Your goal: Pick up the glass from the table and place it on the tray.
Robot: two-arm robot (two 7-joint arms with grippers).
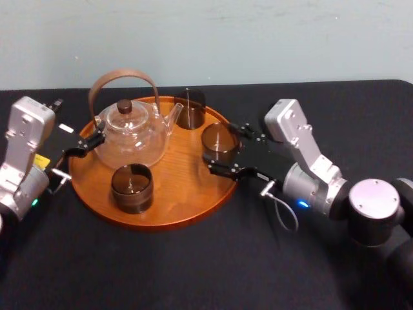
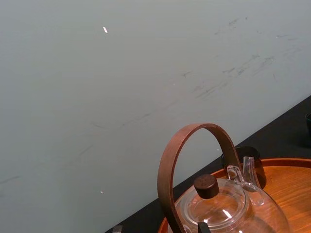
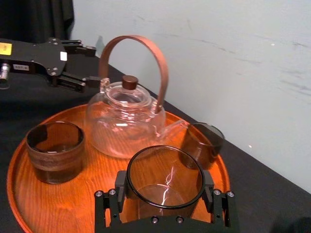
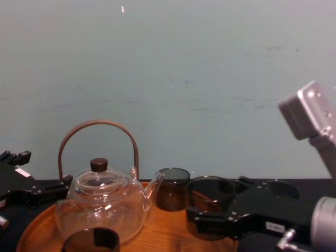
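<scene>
A dark smoked glass (image 1: pixel 218 139) (image 3: pixel 165 170) (image 4: pixel 210 194) stands upright between the fingers of my right gripper (image 1: pixel 221 147) (image 3: pixel 164 187), which is shut on it. The glass is just inside the right rim of the round orange-brown tray (image 1: pixel 174 219) (image 3: pixel 14 194). I cannot tell whether its base touches the wood. My left gripper (image 1: pixel 93 142) (image 3: pixel 92 65) hovers open at the tray's left edge, beside the teapot, holding nothing. The tray lies on the black table (image 1: pixel 193 271).
A glass teapot (image 1: pixel 132 132) (image 2: pixel 228 208) with a brown hoop handle stands on the tray's left half. Two more dark glasses stand on the tray, one at the front (image 1: pixel 131 187) and one at the back (image 1: pixel 190 108). A pale wall rises behind the table.
</scene>
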